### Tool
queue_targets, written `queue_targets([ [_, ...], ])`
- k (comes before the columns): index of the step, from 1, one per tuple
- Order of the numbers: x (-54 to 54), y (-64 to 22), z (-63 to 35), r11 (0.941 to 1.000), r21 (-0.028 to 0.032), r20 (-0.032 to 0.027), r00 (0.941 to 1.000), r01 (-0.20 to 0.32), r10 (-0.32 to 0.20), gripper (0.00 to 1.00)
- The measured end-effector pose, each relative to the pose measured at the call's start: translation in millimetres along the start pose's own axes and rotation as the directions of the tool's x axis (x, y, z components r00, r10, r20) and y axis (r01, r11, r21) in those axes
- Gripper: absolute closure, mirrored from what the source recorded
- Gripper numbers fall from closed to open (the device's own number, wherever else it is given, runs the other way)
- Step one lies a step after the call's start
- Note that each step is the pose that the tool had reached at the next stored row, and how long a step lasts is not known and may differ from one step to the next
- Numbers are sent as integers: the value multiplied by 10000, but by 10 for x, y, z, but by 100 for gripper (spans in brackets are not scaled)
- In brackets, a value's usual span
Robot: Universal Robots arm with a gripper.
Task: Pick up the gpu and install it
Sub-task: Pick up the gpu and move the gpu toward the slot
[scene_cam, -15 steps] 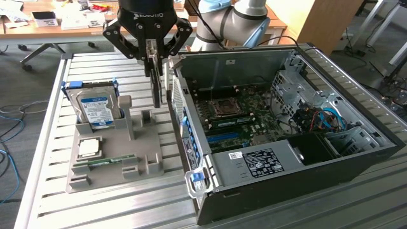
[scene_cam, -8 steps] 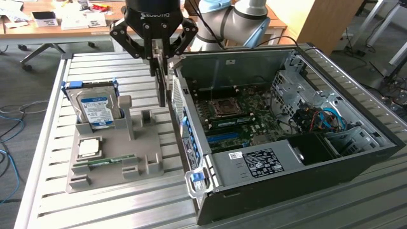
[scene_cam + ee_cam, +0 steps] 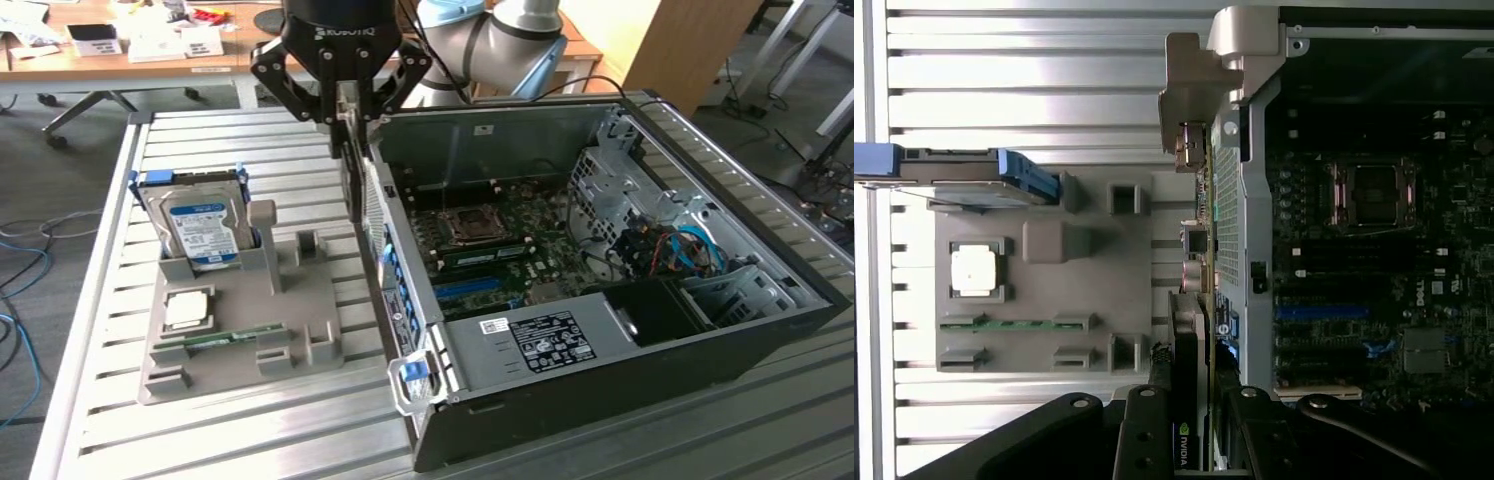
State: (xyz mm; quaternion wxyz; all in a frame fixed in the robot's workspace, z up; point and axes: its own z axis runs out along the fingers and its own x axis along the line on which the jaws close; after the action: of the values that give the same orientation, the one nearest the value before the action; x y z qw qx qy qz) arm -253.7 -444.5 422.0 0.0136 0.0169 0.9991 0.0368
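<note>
The gpu [image 3: 354, 180] hangs upright from my gripper [image 3: 350, 120], which is shut on its top edge. It hovers just outside the rear wall of the open computer case [image 3: 601, 390], between that case and the grey parts holder [image 3: 254, 310]. In the wrist view the gpu [image 3: 1189, 340] shows edge-on, with its silver bracket [image 3: 1199, 70] at the far end. A black finger [image 3: 1144, 435] stands on each side of the card. The motherboard [image 3: 507, 240] lies flat inside the case, with blue and black slots visible.
The grey holder carries a silver hard drive [image 3: 200, 225] standing upright, a processor chip [image 3: 187, 308] and a green RAM stick [image 3: 220, 340]. The case's rear panel [image 3: 1229, 200] rises close beside the card. A slatted metal table [image 3: 267, 440] holds everything. Desks stand behind.
</note>
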Motion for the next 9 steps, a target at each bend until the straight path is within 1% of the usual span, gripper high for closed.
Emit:
queue_targets([
  [9, -173, 18, 6, 10000, -1, 1, 10000, -1, 1, 73],
])
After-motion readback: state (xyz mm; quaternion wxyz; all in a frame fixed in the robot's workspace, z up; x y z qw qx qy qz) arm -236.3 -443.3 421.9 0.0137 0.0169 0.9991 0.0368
